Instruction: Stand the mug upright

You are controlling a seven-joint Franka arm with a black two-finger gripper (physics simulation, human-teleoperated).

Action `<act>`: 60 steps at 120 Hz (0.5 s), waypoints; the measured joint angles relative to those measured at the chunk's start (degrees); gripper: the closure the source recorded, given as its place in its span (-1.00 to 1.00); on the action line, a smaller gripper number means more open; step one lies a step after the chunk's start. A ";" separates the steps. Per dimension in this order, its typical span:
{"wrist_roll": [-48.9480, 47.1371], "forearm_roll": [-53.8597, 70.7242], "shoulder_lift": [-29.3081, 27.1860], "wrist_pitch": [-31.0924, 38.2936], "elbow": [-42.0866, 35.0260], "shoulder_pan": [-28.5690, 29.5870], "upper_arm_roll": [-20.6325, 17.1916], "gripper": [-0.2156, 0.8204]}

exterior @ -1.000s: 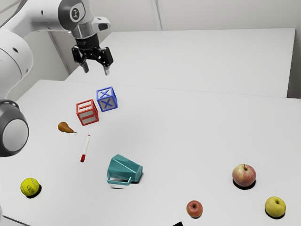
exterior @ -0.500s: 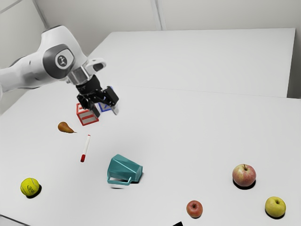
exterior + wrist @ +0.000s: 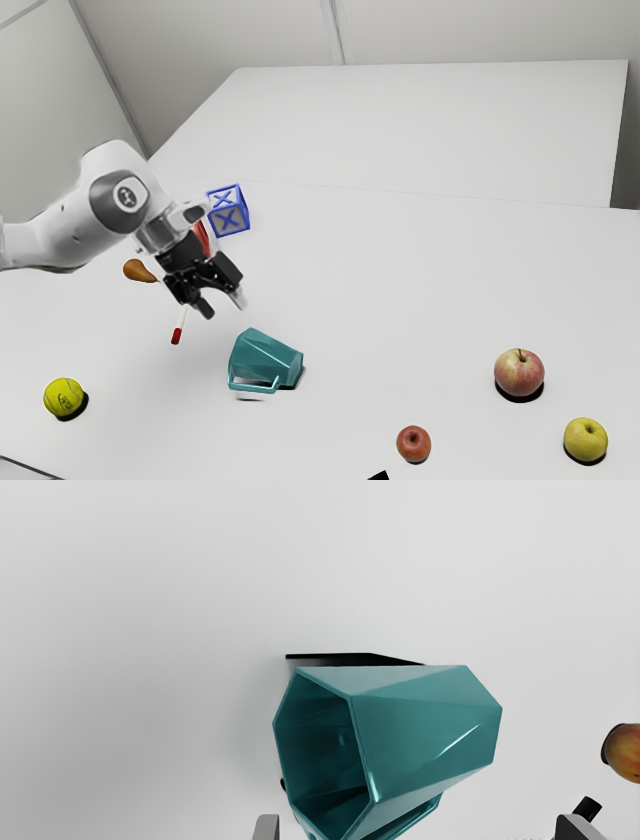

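Pale walls stand beyond the white tabletop; the gripper hangs above, fingers spread.

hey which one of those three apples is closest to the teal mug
The small red apple; the bigger red apple and the yellow apple both lie farther from the mug, toward the exterior view's right.

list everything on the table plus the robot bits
mug: 1, teal, on its side
ball: 1, lime, exterior view's left
blue block: 1, blue, far side
red block: 1, red, by blue block
pear: 1, brown, by red block
marker: 1, white-red, by pear
big apple: 1, red, exterior view's right
yellow apple: 1, yellow, by big apple
small apple: 1, red, near mug
black thing: 1, black, by small apple
arm: 1, white, exterior view's left
gripper: 1, black, near mug
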 joint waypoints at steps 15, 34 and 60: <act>4.45 -3.53 3.23 0.43 -0.71 0.01 0.01 -0.58; 9.53 -6.88 6.79 0.90 -1.20 0.15 0.01 -0.58; 16.12 -14.01 8.68 0.95 -1.42 0.25 0.01 -0.58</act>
